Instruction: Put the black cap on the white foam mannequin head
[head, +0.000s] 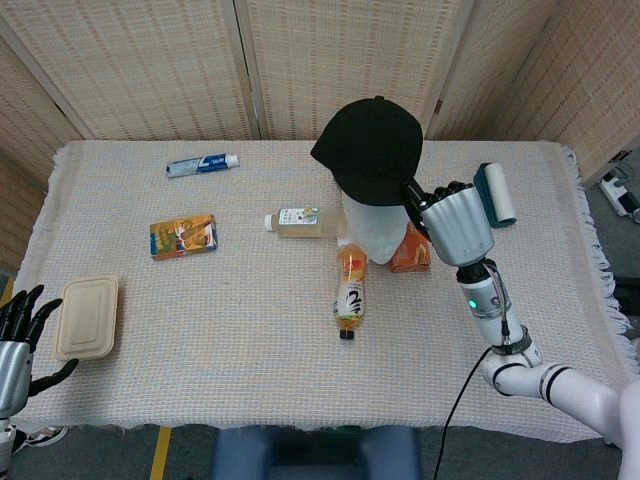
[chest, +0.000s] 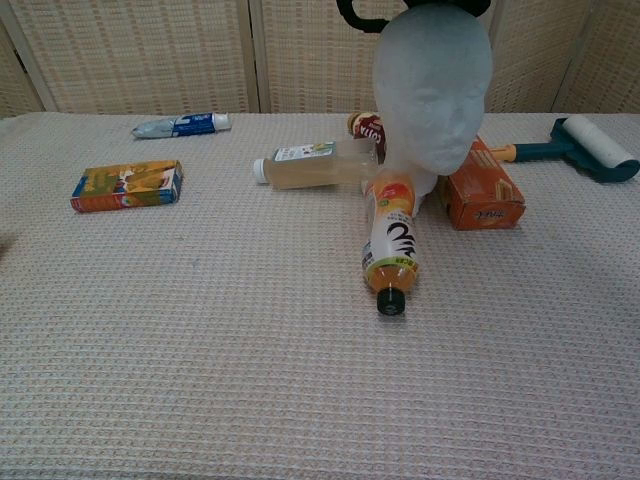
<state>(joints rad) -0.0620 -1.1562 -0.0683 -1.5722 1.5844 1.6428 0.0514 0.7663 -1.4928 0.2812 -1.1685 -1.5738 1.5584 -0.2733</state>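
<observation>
The black cap (head: 372, 150) hangs directly over the white foam mannequin head (head: 372, 232), covering its crown in the head view. My right hand (head: 453, 220) grips the cap at its right front edge. In the chest view the mannequin head (chest: 432, 88) stands in shadow, with only the cap's lower edge (chest: 365, 12) showing at the top of the frame. I cannot tell whether the cap touches the foam. My left hand (head: 20, 335) hovers at the table's near left corner, fingers spread, holding nothing.
An orange drink bottle (head: 350, 288) lies in front of the mannequin, a pale bottle (head: 296, 221) to its left, an orange box (head: 412, 252) to its right. A lint roller (head: 494, 191), toothpaste tube (head: 202, 164), snack box (head: 183, 236) and beige lidded container (head: 87, 317) lie around.
</observation>
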